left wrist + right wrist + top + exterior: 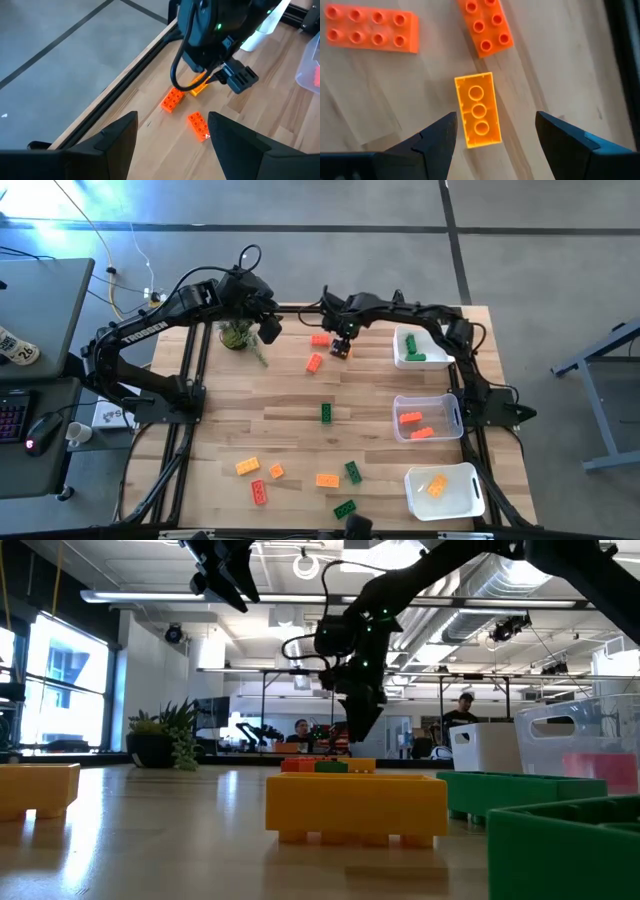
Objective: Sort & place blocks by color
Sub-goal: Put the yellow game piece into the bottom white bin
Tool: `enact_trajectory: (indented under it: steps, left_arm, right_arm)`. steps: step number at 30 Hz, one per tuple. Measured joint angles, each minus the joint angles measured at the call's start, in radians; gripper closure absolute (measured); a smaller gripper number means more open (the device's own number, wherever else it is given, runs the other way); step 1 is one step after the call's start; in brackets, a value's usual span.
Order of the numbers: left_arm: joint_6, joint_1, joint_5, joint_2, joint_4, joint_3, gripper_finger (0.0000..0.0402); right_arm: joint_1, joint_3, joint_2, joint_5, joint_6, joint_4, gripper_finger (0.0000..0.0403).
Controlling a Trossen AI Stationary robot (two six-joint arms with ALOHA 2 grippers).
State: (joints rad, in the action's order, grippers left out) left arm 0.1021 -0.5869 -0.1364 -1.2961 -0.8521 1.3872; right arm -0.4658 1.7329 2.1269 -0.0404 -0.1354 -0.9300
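Blocks are scattered all over the wooden table point(300, 415) from where we sit, so we'll go left to right in the high view. At the upper left, the left gripper point(268, 329) hangs beside the little potted plant point(236, 335), fingers spread apart and holding nothing; in its wrist view we can see two red-orange bricks on the wood between its fingers.

Along the lower edge sit a yellow-orange block point(247, 466), a red block point(259, 492) just below it and a small orange one point(276, 471) next to them. A bit further right we have another orange block point(327, 479), a green block point(353, 472) and a second green one point(345, 508) at the very bottom. A lone green brick point(326, 413) stands in the middle of the table.

Up top in the centre, two red-orange bricks point(320, 339) point(314, 362) lie near each other. Just right of them the right gripper point(341, 346) hovers over a yellow-orange brick point(478, 109) that lies hollow side up; its fingers are wide apart on either side of that brick and not touching it.

Down the right side we've got two white bins with a clear one between them: the top bin point(405, 356) has green blocks in it, the middle bin point(447, 418) holds red-orange ones, and the bottom bin point(470, 498) holds a yellow-orange piece.
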Motion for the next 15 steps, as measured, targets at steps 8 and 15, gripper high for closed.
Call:
enact_trajectory:
  steps: [8,15]
  left_arm:
    - [0.0,0.0,-0.001,0.0,0.0,0.0,0.0172]
    - [0.0,0.0,-0.001,0.0,0.0,0.0,0.0172]
  right_arm:
    - [0.013,0.0,0.067,-0.022,-0.023,-0.001,0.0148]
    - [0.015,0.0,0.115,-0.034,-0.02,-0.001,0.0149]
